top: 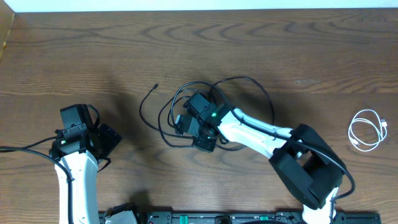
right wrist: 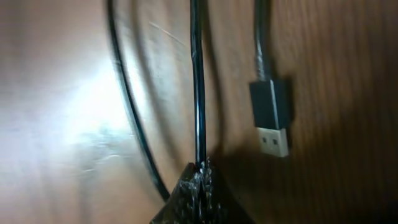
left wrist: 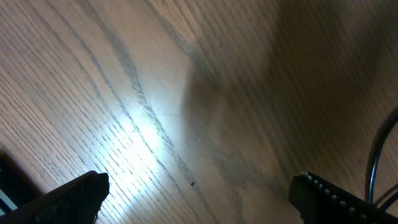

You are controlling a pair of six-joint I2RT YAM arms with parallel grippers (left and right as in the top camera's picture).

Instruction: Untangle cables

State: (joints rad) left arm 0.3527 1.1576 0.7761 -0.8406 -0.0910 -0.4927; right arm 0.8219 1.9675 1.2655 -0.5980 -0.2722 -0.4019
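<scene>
Right fingers (right wrist: 202, 186) are pinched shut on one thin black cable (right wrist: 198, 93), which runs straight up from their tips beside a second black cord (right wrist: 127, 118) and a USB plug (right wrist: 272, 121) lying flat on the table (top: 186, 43). Left fingers (left wrist: 74, 196) stand wide apart, holding nothing, over the wood at the table's left side, well apart from the cables. Seen from overhead, the black tangle (top: 163, 121) lies in loose loops mid-table around the right wrist, and the short white cable (top: 365, 130) sits coiled alone near the right edge.
</scene>
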